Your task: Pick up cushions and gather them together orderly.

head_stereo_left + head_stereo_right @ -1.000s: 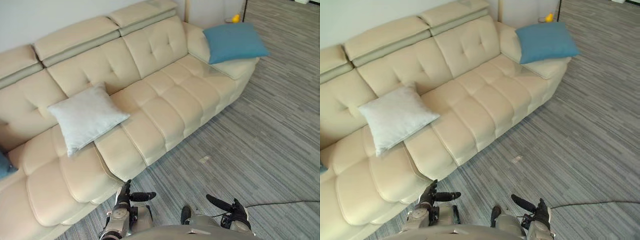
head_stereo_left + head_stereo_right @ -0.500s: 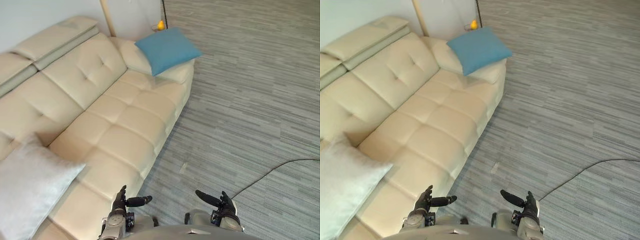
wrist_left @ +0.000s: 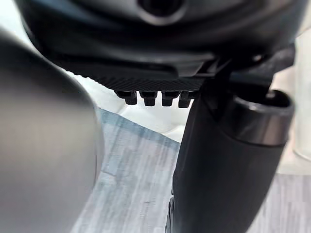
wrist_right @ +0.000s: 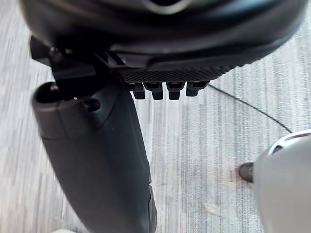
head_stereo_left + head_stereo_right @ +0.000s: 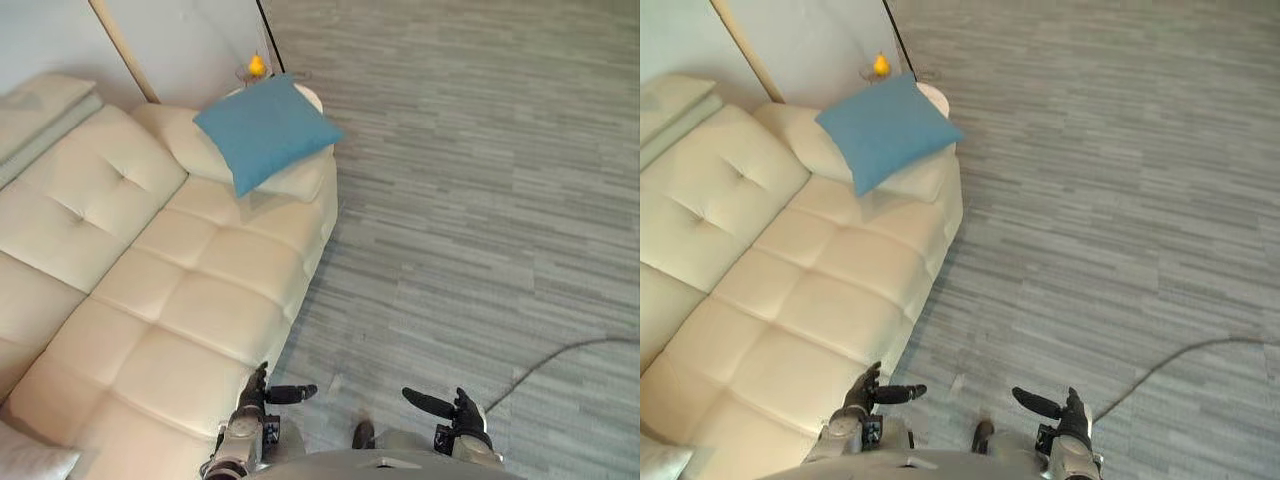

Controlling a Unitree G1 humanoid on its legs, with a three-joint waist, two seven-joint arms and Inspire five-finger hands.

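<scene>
A blue cushion [image 5: 262, 130] lies tilted on the far armrest of the cream sofa [image 5: 150, 300]. The corner of a light grey cushion [image 5: 30, 465] rests on the seat nearest me, at the lower left edge of the left eye view. My left hand [image 5: 252, 393] hangs low by the sofa's front edge, fingers straight, thumb stretched out, holding nothing. Over the carpet to its right, my right hand [image 5: 458, 412] is open and empty as well. Each wrist view shows the hand's own thumb [image 3: 228, 160] [image 4: 97, 160] sticking out over the floor.
Just behind the armrest stands a small round side table with a yellow object [image 5: 257, 67] on it. A wooden post [image 5: 122, 45] and a thin black pole [image 5: 270, 35] rise by the wall. Grey striped carpet [image 5: 480, 200] stretches to the right.
The camera has swung to the right along the sofa: the blue cushion now sits left of centre and the grey cushion has slid to the lower left edge. Both hands stay low and open.
</scene>
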